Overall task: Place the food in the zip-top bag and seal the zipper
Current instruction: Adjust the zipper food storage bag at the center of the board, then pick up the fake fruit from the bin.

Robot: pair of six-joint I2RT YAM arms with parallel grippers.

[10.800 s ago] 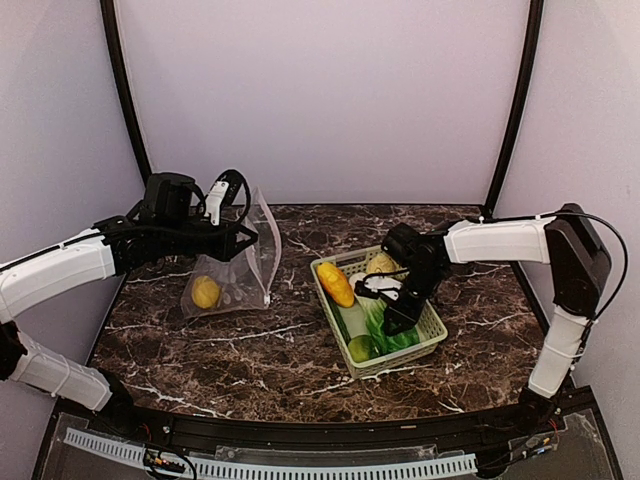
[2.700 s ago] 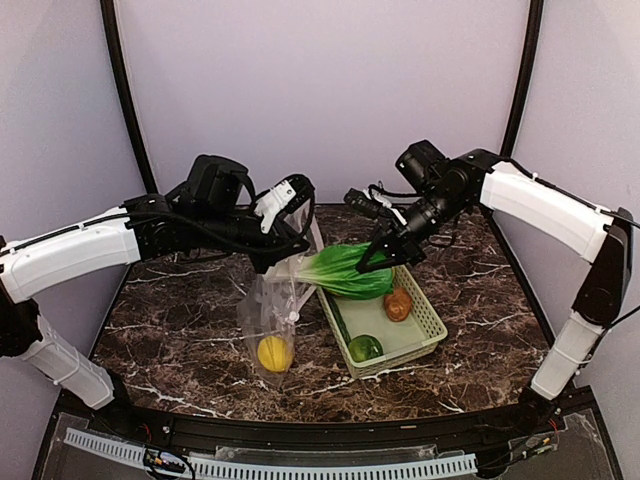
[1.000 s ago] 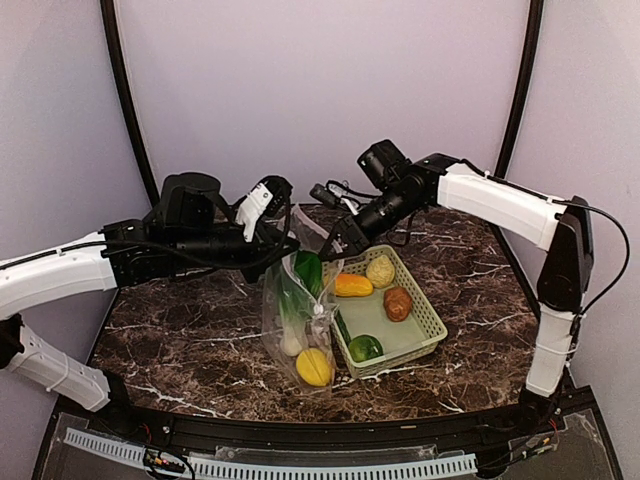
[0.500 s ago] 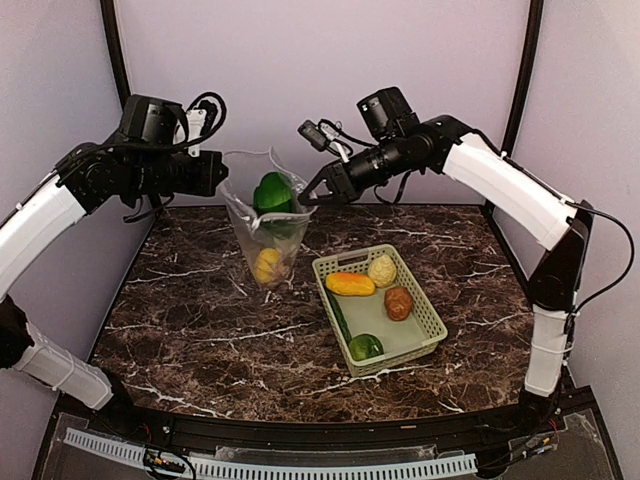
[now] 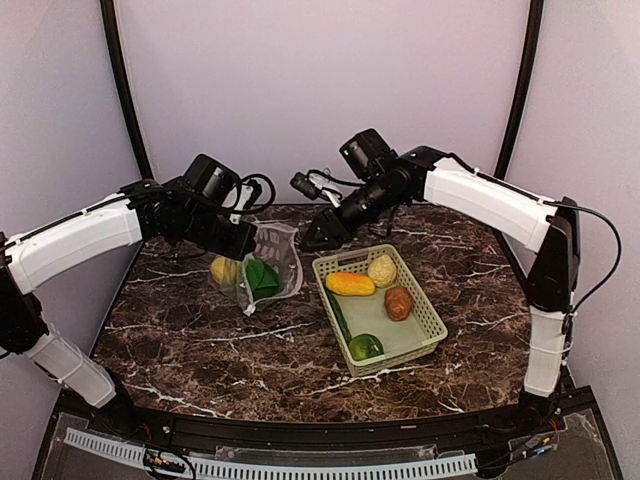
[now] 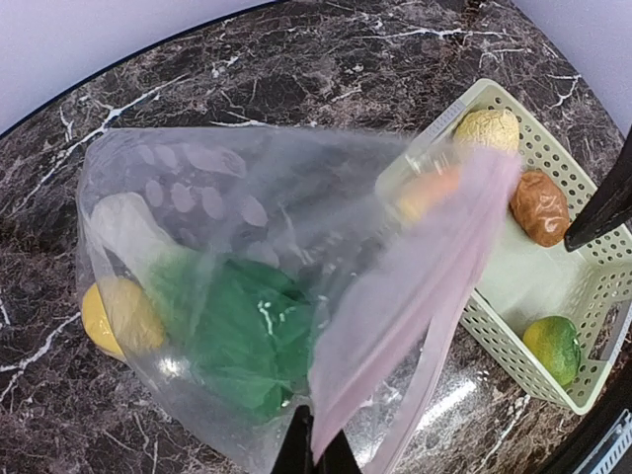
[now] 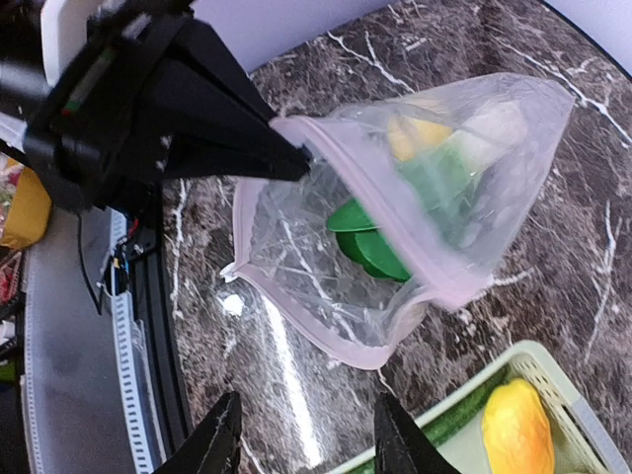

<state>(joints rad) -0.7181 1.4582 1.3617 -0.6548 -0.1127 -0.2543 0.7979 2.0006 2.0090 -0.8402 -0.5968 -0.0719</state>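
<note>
The zip-top bag (image 5: 262, 272) lies tilted on the marble, with the yellow lemon (image 5: 222, 270) and the green bok choy (image 5: 264, 279) inside. My left gripper (image 5: 250, 240) is shut on the pinkish zipper strip (image 6: 395, 326) at the bag's mouth, its fingertips (image 6: 296, 456) pinching the strip. My right gripper (image 5: 310, 240) is open and empty, just right of the mouth and not touching it. In the right wrist view the open mouth (image 7: 326, 331) sits above my spread gripper (image 7: 306, 444). The orange piece (image 5: 350, 284), beige round one (image 5: 381, 270), brown potato (image 5: 398, 302) and green piece (image 5: 365, 347) lie in the basket.
The pale green basket (image 5: 432, 335) stands right of the bag, on the right half of the marble table (image 5: 220, 350). A dark green long piece (image 5: 340, 325) lies along its left wall. Black frame posts stand at the back corners.
The bag was held up in the air between both grippers; now it is down on the table. Both arms have come lower. My right gripper stands clear of the mouth.
</note>
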